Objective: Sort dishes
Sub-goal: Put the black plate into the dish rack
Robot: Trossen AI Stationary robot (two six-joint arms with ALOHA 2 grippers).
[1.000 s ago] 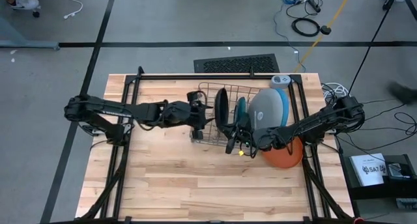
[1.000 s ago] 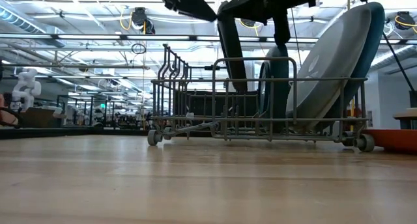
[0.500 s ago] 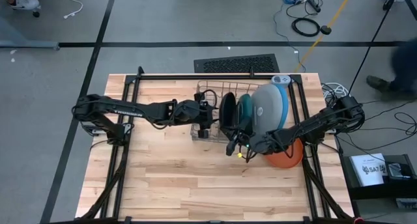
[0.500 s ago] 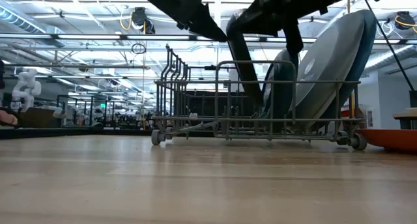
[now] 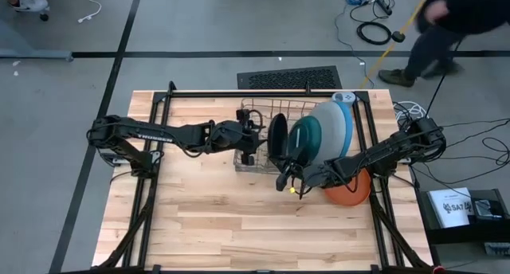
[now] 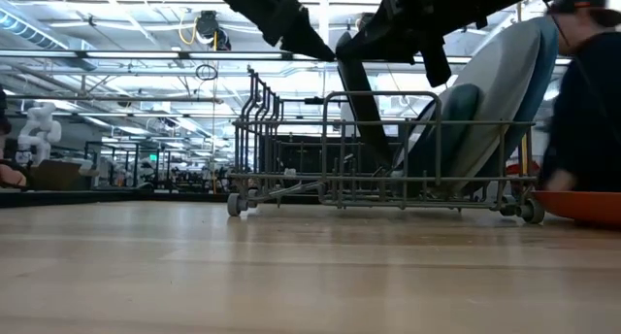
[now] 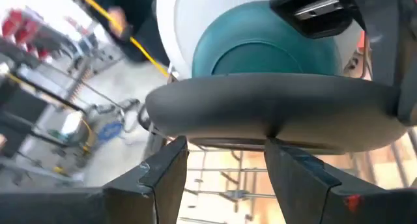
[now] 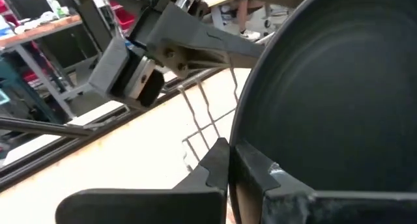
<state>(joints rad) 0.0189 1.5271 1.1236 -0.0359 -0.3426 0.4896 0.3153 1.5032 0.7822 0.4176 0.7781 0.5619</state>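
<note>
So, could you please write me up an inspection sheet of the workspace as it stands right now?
Surface: wooden table, bare in front.
Job's things: black plate held on edge by the right tool; teal plate, grey plate and blue plate stand on edge in the wire rack; orange plate lies flat on the table beside the rack.
Clutter: a small white-grey device at the table's back right edge.
Grippers: left tool open, fingers short of the black plate's rim; right tool shut on the black plate's edge.
Cables: black coil on the floor behind the table.
Surroundings: a person walking past the far right corner.
</note>
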